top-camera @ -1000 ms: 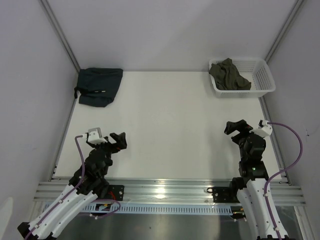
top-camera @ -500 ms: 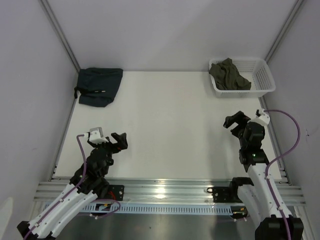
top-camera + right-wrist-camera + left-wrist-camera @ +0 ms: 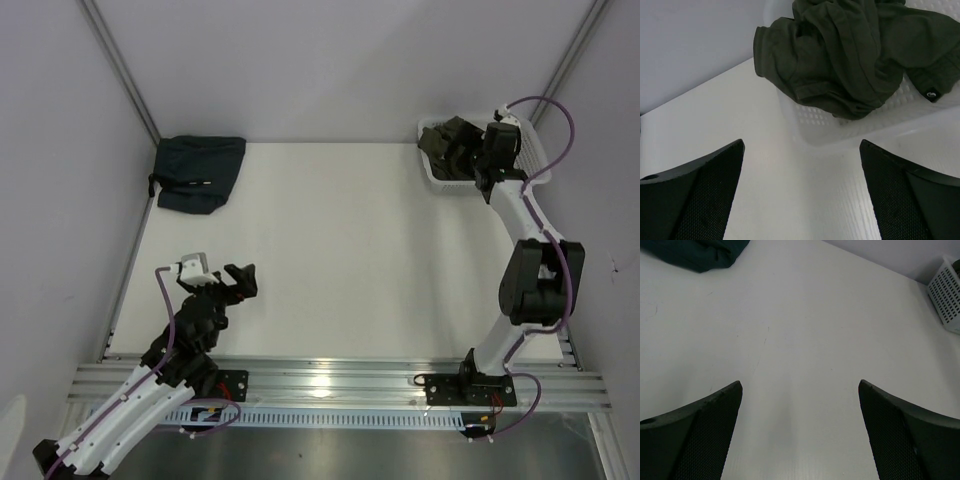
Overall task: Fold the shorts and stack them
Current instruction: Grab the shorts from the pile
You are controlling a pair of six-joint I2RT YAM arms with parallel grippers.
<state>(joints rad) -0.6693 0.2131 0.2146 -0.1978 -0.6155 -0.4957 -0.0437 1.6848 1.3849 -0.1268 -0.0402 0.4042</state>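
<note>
The olive-green shorts [image 3: 437, 138] lie crumpled in a white mesh basket [image 3: 536, 166] at the back right corner. In the right wrist view the shorts [image 3: 850, 50] bulge over the basket's left wall [image 3: 840, 130]. My right gripper [image 3: 458, 152] hangs open at the basket's left end, just short of the cloth, and its jaws [image 3: 801, 150] stand wide with nothing between them. Over bare table at the front left, my left gripper [image 3: 243, 280] is open and empty, with only white tabletop between its fingers in the left wrist view [image 3: 800, 385].
A dark blue-green folded garment [image 3: 198, 172] lies at the back left corner, and its edge shows in the left wrist view [image 3: 695, 252]. Grey walls and metal rails close in the table. The basket's corner [image 3: 946, 295] shows far right.
My right arm has stretched from the front right of the table to the back, bringing its open gripper up to the basket. The left arm has barely moved.
</note>
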